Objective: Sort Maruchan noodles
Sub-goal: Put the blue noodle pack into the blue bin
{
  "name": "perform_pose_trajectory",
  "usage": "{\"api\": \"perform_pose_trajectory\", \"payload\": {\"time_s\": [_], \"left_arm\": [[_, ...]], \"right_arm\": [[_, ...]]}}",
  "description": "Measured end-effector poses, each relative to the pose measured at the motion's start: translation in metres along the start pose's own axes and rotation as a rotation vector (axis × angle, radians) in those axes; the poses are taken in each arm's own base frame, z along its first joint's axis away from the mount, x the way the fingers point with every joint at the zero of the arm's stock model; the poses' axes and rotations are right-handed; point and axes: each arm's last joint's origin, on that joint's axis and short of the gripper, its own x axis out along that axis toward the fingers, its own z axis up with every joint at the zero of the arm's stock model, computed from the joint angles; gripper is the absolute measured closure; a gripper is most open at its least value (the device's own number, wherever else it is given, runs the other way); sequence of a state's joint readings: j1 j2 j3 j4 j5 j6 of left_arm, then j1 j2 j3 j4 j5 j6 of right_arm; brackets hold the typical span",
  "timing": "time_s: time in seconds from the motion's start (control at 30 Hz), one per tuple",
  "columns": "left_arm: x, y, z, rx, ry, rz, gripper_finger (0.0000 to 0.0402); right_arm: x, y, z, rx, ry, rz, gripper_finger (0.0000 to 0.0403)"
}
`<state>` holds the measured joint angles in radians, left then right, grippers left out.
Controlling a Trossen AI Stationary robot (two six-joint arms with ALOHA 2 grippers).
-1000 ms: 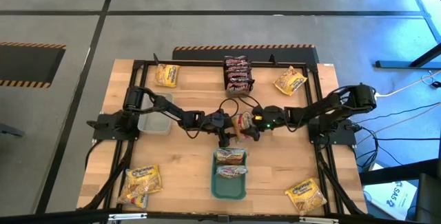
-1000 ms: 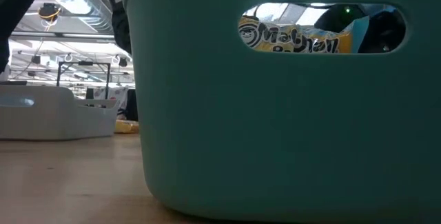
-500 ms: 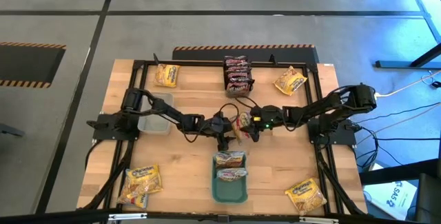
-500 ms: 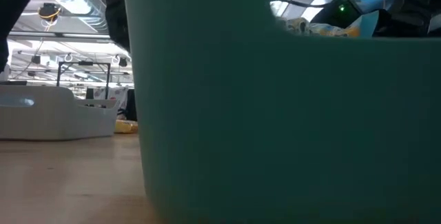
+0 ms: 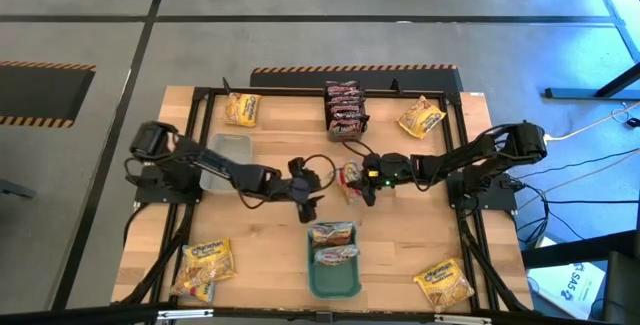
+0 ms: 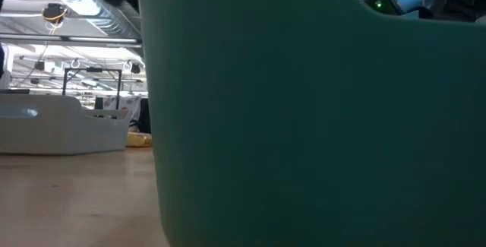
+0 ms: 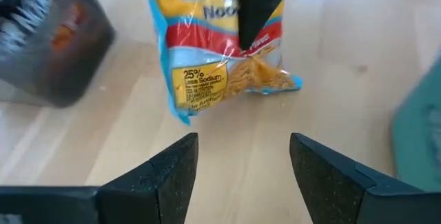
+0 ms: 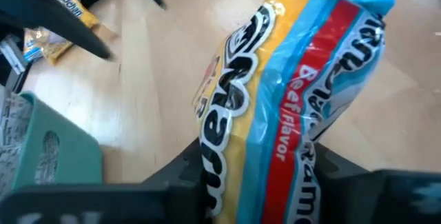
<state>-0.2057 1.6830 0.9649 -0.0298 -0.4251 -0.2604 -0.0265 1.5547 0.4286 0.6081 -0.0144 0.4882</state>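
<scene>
My right gripper [image 5: 357, 185] is shut on a yellow, red and blue ramen packet [image 8: 289, 107] at the table's middle; the packet also shows in the left wrist view [image 7: 220, 52]. My left gripper [image 5: 306, 191] is open and empty, just left of that packet, fingers [image 7: 172, 176] apart above bare wood. The teal tray [image 5: 312, 265] near the front edge holds two pale packets [image 5: 333, 233]. Dark packets [image 5: 343, 108] are stacked at the far middle. Yellow packets lie at the far left [image 5: 241, 109], far right [image 5: 421, 118], near left [image 5: 205, 263] and near right [image 5: 443, 282]. My right gripper pinches the packet by its two flat faces [image 8: 275, 162], one finger on each face. One finger [image 7: 256, 10] lies down the printed face to about mid-length. The fingers come from the table's right, slanting down. The packet stands on edge; whether its lower end [image 7: 241, 89] touches the table I cannot tell.
A clear grey tub [image 5: 225, 163] stands at the left beside the left arm. The teal tray's wall [image 6: 304, 125] fills most of the low view. Cables run between the two arms at the table's middle. Bare wood lies left and right of the tray.
My left gripper has drawn back toward the table's left edge, away from the packet, and its arm has swung out to the left. My right gripper has kept its place with the packet. The teal tray has slid a little toward the near edge.
</scene>
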Motion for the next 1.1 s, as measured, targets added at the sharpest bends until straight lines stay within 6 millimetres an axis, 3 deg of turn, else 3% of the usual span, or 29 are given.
{"api": "perform_pose_trajectory", "payload": {"time_s": [0.2, 0.5, 0.73, 1.1], "left_arm": [[-0.038, -0.026, -0.007, 0.031, -0.082, 0.0, 0.0178], [-0.059, -0.059, -0.044, -0.046, -0.259, -0.16, 0.0178], [-0.07, -0.071, -0.053, -0.058, -0.312, -0.236, 0.0178], [-0.079, -0.081, -0.059, -0.039, -0.316, -0.27, 0.0178]], "right_arm": [[0.0, 0.0, 0.0, -0.007, -0.005, -0.002, 0.0304], [-0.002, 0.003, 0.004, -0.047, 0.018, 0.036, 0.03], [0.001, 0.019, 0.031, -0.092, 0.021, 0.057, 0.0299], [0.001, 0.083, 0.08, -0.287, 0.105, 0.044, 0.0298]]}}
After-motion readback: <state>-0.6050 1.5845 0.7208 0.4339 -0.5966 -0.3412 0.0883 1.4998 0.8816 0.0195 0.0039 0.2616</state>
